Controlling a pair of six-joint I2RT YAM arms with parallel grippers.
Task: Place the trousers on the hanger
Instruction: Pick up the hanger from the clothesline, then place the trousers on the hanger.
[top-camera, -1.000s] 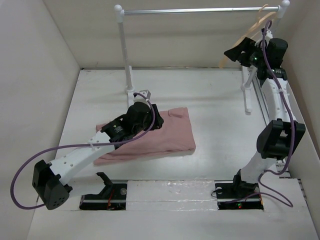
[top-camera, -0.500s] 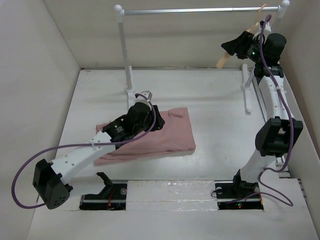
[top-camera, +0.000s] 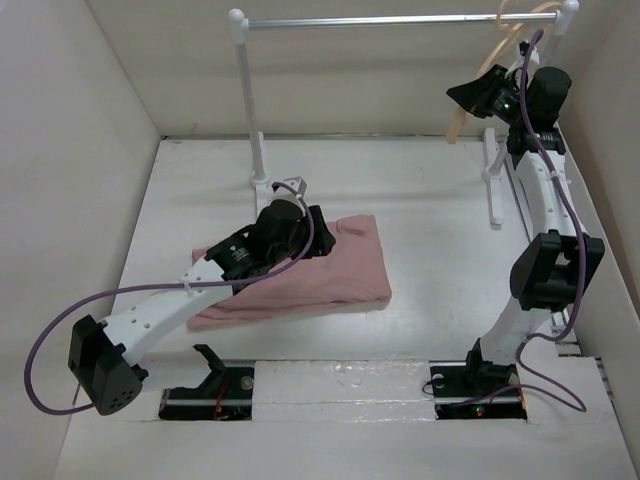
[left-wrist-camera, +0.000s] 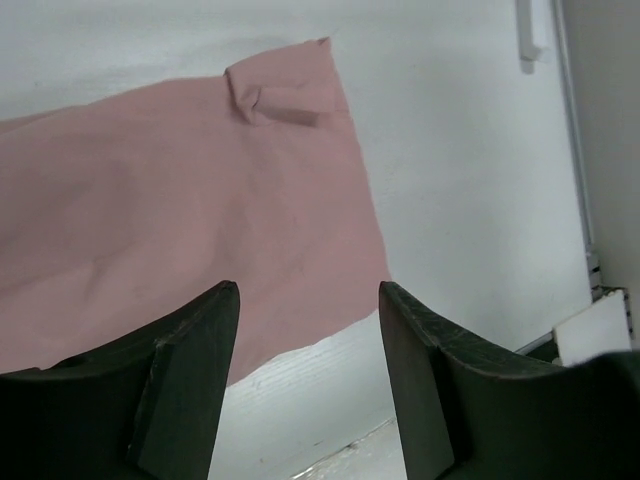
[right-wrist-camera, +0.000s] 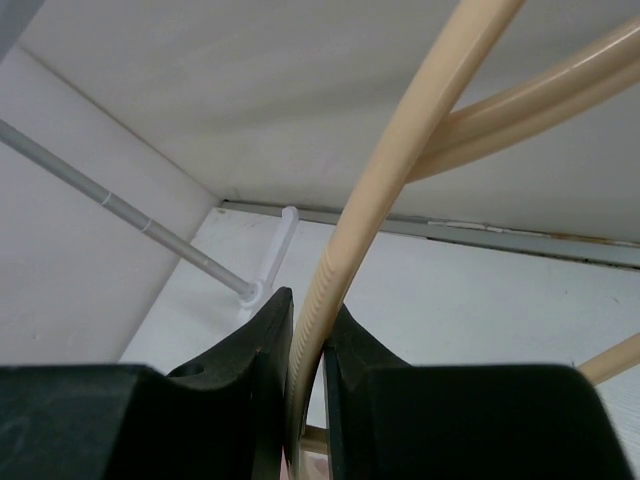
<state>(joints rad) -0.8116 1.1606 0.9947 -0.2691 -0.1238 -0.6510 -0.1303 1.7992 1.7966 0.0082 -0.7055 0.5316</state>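
**rackwatcher:** Trousers (top-camera: 345, 265) first. From the top camera I count one pair, dusty pink and wrinkly, lying flat on the white table (top-camera: 430, 230), left of the middle. There's one hanger (top-camera: 455, 125) too, light tan, way up by the right end of the one metal rail (top-camera: 400, 20), so well apart from the trousers.

**yam_fan:** And the two grippers?

**rackwatcher:** The left gripper (top-camera: 318, 238) is over the upper edge of the trousers. The right gripper (top-camera: 462, 98) is raised up at the hanger. From up there I can't tell how either set of fingers stands.

**yam_fan:** Does the left wrist cam help?

**rackwatcher:** Yep. Both fingers (left-wrist-camera: 190, 380) are spread wide with nothing between them. Pink cloth fills the view underneath, with one little folded tab (left-wrist-camera: 275, 95) near its far corner. I can't tell whether the tips touch the fabric.

**yam_fan:** Right wrist?

**rackwatcher:** The two dark fingers (right-wrist-camera: 255, 350) are pressed in on one tan bar of the hanger, pinching it from both sides. The bar curves up out of the grip, and a second tan bar crosses it near the top. One thin grey rod of the rail runs along behind on the left.
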